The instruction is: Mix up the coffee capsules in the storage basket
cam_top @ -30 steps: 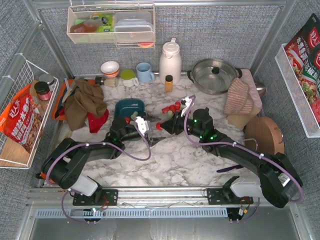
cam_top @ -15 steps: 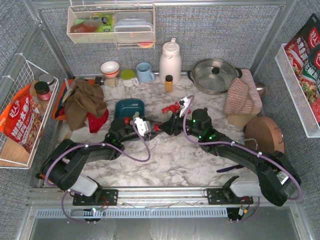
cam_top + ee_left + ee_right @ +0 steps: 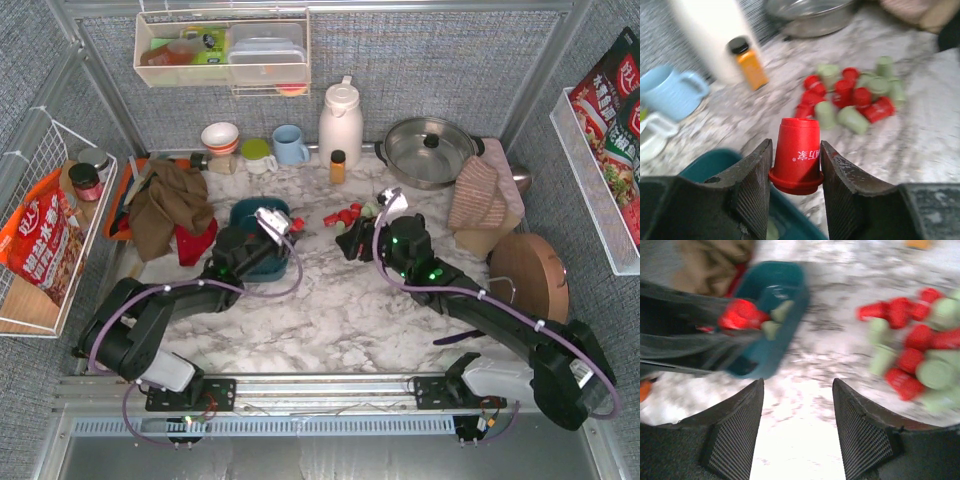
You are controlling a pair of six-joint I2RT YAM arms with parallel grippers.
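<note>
In the left wrist view my left gripper [image 3: 796, 150] is shut on a red coffee capsule [image 3: 797, 160], held upright over the near rim of the dark teal storage basket [image 3: 707, 167]. From above, that gripper [image 3: 283, 226] hangs at the basket's [image 3: 243, 212] right edge. A loose pile of red and mint capsules [image 3: 350, 214] lies on the marble to the right. My right gripper [image 3: 352, 240] sits just in front of the pile, open with nothing between its fingers [image 3: 742, 425]. The right wrist view shows the basket [image 3: 772, 290] holding mint capsules [image 3: 776, 316].
An amber bottle [image 3: 338, 166], white thermos [image 3: 340, 122], blue mug [image 3: 290, 144] and steel pan [image 3: 428, 150] stand along the back. A brown cloth [image 3: 168, 205] lies left of the basket. Folded towels [image 3: 485, 200] and a round wooden board [image 3: 528, 268] are at the right.
My left gripper closed on a red capsule and carried it back and left to the basket's edge. My right gripper opened and moved back toward the pile.
</note>
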